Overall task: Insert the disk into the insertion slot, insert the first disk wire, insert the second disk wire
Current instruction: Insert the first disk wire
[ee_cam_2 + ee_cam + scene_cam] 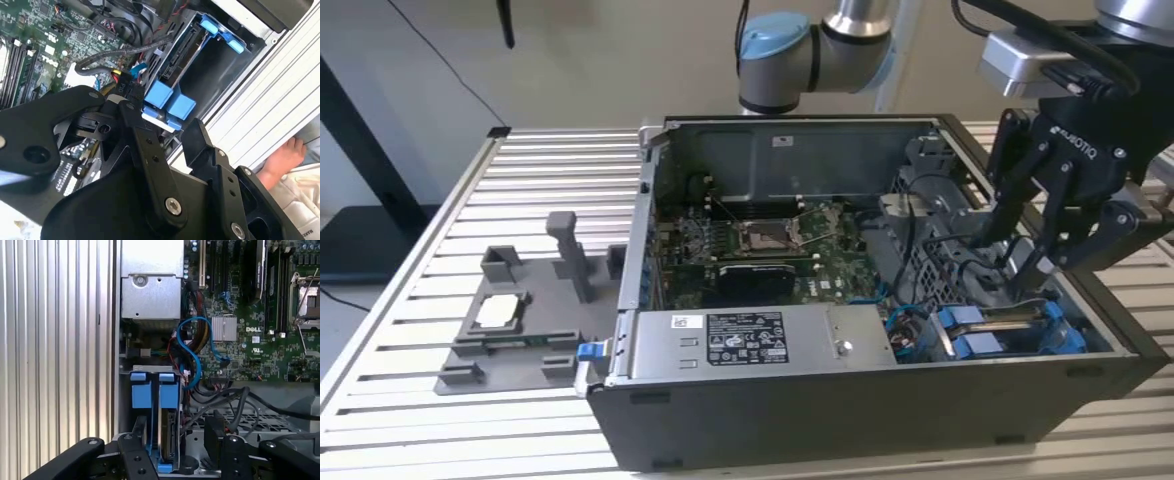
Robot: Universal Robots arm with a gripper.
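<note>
Shows the gripper held above the open computer case at the exterior view's right, fingers spread apart with nothing pinched between them. Finds the disk standing on edge in its blue carrier inside the corner drive bay, just beyond the fingertips. Notes black cables curving close beside that bay.

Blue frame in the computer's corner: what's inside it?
The disk, standing on edge; just its connector edge shows. Its flat sides are mostly covered by the blue frame.
</note>
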